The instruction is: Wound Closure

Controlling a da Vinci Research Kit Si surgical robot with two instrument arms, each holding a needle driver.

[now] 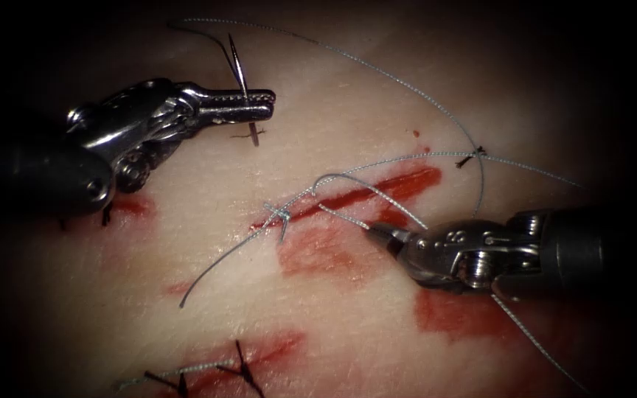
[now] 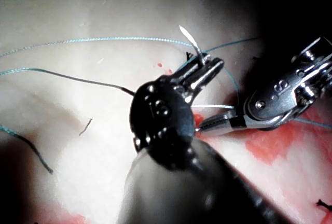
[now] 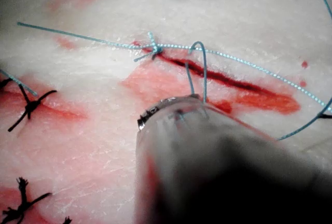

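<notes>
Holding the needle (image 1: 239,68) near the middle of its curve, the left tool (image 1: 259,103) is sitting in the endoscope view at about ten o'clock from the cut (image 1: 363,195), its jaws pressed together on the steel; the needle is standing nearly upright across them, point up toward twelve o'clock, tail end down toward the tissue (image 1: 333,309) but clear of it, not in the tissue. The thread (image 1: 377,70) is arcing from the needle toward three o'clock and dropping to the cut, where a knot (image 1: 278,214) is lying at the cut's left end. The right tool (image 1: 379,234), coming in from four o'clock, is pinching a loop of thread just right of that knot, so it is much the nearer arm to the cut, while the needle is lying well apart, on the left side. Red fluid (image 1: 318,254) is staining the tissue below the cut. In the left wrist view, the left tool (image 2: 207,66) is clamping the needle (image 2: 189,40) crosswise, the point rising beyond the jaws at twelve o'clock, and the right tool (image 2: 215,123) is lying near at three o'clock. In the right wrist view, the thread (image 3: 199,63) is rising in a loop from the right tool's tip toward twelve o'clock, with the knot (image 3: 154,49) lying toward eleven o'clock at the end of the cut (image 3: 223,79).
</notes>
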